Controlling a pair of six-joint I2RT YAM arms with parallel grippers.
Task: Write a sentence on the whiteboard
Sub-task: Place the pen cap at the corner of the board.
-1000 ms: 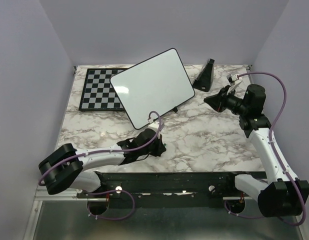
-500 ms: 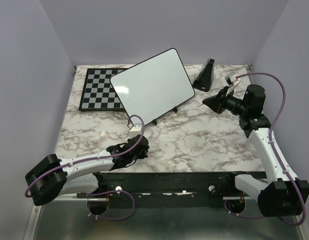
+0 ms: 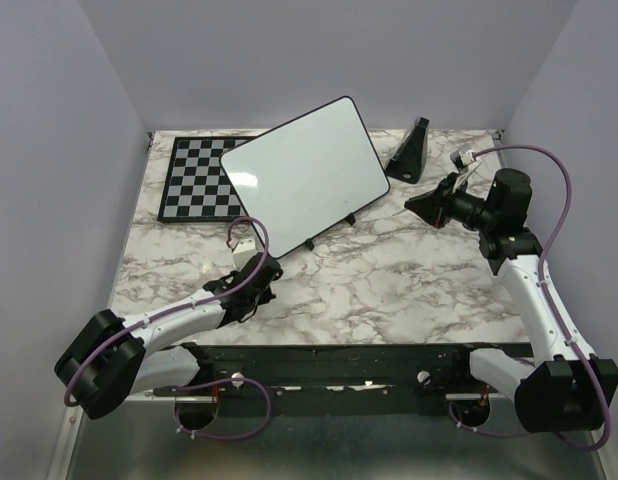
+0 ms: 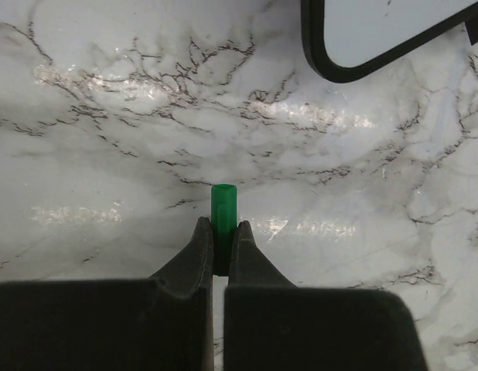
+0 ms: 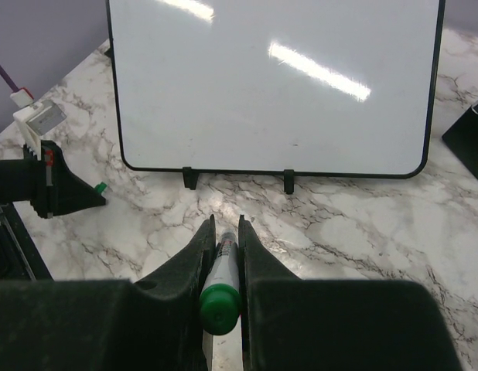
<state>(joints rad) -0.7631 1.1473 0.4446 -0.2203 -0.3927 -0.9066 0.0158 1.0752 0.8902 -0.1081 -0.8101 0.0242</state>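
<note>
Your board (image 3: 304, 175) stands propped at the back of the table (image 3: 409, 280), blank, so all the writing is left. Your right gripper (image 5: 226, 232) clamps the marker (image 5: 222, 274). Your left gripper (image 4: 222, 232) pinches its green cap (image 4: 223, 202).

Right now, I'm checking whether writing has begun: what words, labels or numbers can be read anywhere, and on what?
No text can be read in any view.
whiteboard: blank, only glare.
marker in the right gripper: any print on its barrel is too blurred to read.
green cap in the left gripper: no marking visible.
chessboard: squares only, no letters or numbers visible.
</note>
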